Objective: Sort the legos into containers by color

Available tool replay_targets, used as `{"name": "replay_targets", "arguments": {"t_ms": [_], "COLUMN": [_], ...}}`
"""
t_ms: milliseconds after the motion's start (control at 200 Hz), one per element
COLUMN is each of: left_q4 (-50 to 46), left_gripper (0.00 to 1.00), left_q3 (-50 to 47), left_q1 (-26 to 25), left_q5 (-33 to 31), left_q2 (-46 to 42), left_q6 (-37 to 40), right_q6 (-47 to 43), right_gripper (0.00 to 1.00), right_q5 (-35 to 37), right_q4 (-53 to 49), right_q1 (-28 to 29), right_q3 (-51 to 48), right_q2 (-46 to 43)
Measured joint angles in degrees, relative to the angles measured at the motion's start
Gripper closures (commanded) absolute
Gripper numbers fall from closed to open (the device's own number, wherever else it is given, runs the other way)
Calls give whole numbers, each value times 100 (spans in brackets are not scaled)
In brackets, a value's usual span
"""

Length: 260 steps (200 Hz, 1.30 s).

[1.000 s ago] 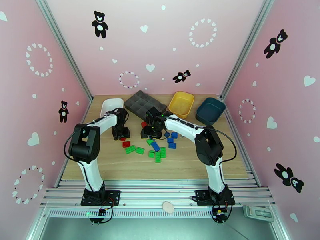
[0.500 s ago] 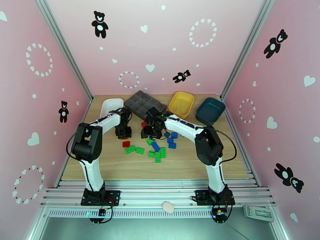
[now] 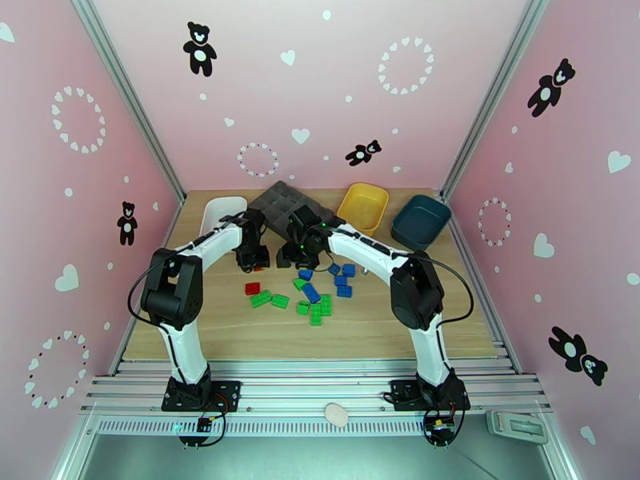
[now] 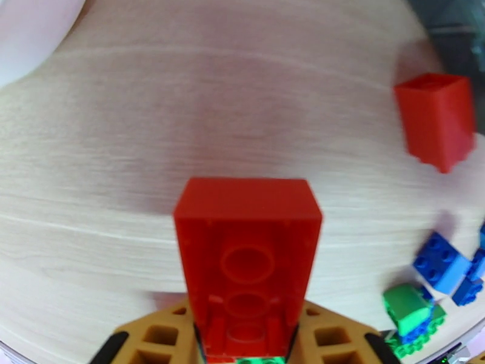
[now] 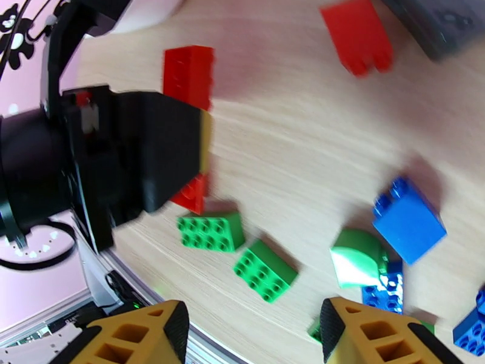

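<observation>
Edges: the table (image 3: 224, 338) is boxed by pink walls (image 3: 112, 154) on the left, back and right, and a metal rail (image 3: 320, 378) runs along the near side.
Back edge: the white bin (image 3: 220, 210) is at the left wall, then the tray (image 3: 276, 203), the yellow bin (image 3: 362, 208), and the teal bin (image 3: 421, 221) by the right wall.
Open room: a broad strip of bare wood lies between the bricks (image 3: 320, 294) and the rail. There is more bare wood right of the pile, before the teal bin.
Left gripper (image 4: 245, 344): clamped on a red brick (image 4: 247, 250), whose hollow underside faces the wrist camera, with a finger (image 4: 160, 338) on each side. From above it sits just in front of the white bin and tray.
Right gripper (image 5: 250, 326): its fingers (image 5: 136, 335) stand apart with nothing between them. It hangs over the far end of the pile, close beside the left gripper and apart from it.
Bricks: they lie mid-table, between the two arms.
Bins: three.
Tray: one.
Reds: three in the right wrist view. One is clamped, the second red (image 5: 191, 194) is partly hidden behind the left gripper, and the third red (image 5: 357, 34) is near the tray corner.
Greens (image 5: 211, 232): three whole ones in that view, and about six from above.
Blues (image 5: 409, 219): four in that view. From above there are about six, too close-packed for a sure count.
</observation>
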Motion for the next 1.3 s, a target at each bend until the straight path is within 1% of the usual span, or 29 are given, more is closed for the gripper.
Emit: {"name": "replay_targets", "arguments": {"t_ms": [140, 210, 405, 541, 656, 736, 766, 831, 866, 931, 1151, 1301], "left_q4": [-37, -55, -125, -164, -293, -398, -431, -525, -586, -678, -916, -852], "left_gripper": [71, 71, 71, 71, 70, 68, 66, 54, 50, 45, 44, 43], "left_q3": [247, 326, 713, 1062, 1543, 2004, 2155, 2476, 2614, 2791, 2833, 2232], "left_q1": [68, 219, 844, 1331, 1681, 1860, 1902, 1958, 1971, 1989, 1991, 1967], "left_q5": [201, 306, 638, 723, 719, 717, 702, 645, 608, 553, 424, 348], "left_q2": [-92, -149, -234, -232, -142, 74, 173, 420, 544, 752, 863, 522], "left_q6": [-11, -57, -190, -295, -367, -400, -402, -404, -391, -369, -356, -356], "right_q6": [22, 70, 225, 286, 299, 302, 299, 299, 295, 284, 190, 127], "right_gripper": [38, 38, 38, 38, 38, 38, 38, 38, 38, 38, 38, 38], "right_q5": [-129, -219, -503, -592, -629, -645, -643, -645, -645, -638, -586, -472], "right_q4": [-39, -28, 116, 166, 162, 160, 157, 153, 144, 116, -98, -166], "right_q1": [-2, -13, -7, -11, -11, -11, -11, -11, -11, -11, -13, -11], "right_q3": [498, 732, 1320, 1484, 1495, 1499, 1499, 1502, 1504, 1504, 1502, 1410], "right_q2": [341, 470, 756, 833, 839, 841, 841, 841, 841, 841, 841, 839]}}
